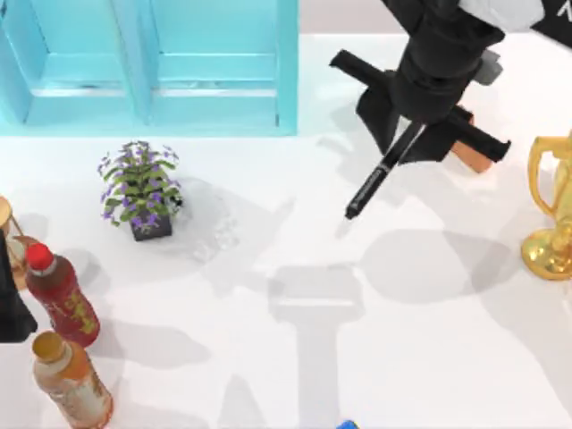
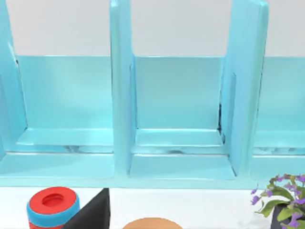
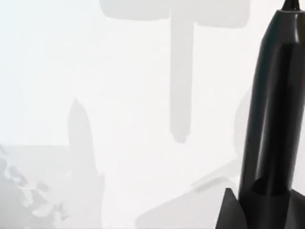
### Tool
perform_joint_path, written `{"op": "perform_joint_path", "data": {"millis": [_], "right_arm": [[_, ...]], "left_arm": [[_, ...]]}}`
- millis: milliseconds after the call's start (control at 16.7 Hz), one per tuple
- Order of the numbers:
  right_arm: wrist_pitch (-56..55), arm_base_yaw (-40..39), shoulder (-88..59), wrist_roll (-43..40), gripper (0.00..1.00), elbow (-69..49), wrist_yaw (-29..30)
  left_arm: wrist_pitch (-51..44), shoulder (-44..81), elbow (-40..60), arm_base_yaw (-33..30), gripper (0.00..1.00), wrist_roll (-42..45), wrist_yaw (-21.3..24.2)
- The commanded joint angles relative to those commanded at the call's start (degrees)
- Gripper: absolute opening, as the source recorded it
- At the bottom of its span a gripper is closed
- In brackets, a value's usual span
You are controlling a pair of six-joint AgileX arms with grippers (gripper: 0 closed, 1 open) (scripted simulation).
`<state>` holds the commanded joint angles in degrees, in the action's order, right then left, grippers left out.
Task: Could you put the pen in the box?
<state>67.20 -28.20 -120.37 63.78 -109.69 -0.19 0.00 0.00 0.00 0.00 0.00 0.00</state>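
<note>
— Item one: the right claw (image 1: 407, 143)?
— It is hovering over the bench (image 1: 420, 357) at the right of centre, pinching the upper end of the pen (image 1: 380, 174). The pen is hanging tilted, its tip pointing down and leftward above the white surface, clear of it as its shadow suggests. In the right wrist view the pen (image 3: 271, 119) is showing as a glossy black barrel between the claw's fingers.
— Item two: the box (image 1: 161, 67)?
— It is sitting at the far left of the bench, well apart from the pen; its dividers (image 2: 121, 90) are standing upright between compartments.
— Left arm (image 1: 11, 295)?
— It is waiting at the left edge; whether its claw is spread cannot be told.
— Other stock?
— A potted plant (image 1: 138, 188), two bottles (image 1: 58, 295) and a gold trophy (image 1: 554, 206) are standing about.
</note>
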Motion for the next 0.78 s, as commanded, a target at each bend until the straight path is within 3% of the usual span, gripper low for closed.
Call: {"op": "perform_joint_path", "data": {"millis": [360,780], "right_arm": [[-6.20,13.51,7.06,-3.50,0.00,-9.46,-1.50],[-2.56,42.76,9.65,-8.07,0.00,-1.61,-0.35]], "left_arm": [[0.00,0.00,0.00,0.00,1.00,0.00,0.00],[0.00,0.00,0.00,0.00,1.00,0.00,0.00]]}}
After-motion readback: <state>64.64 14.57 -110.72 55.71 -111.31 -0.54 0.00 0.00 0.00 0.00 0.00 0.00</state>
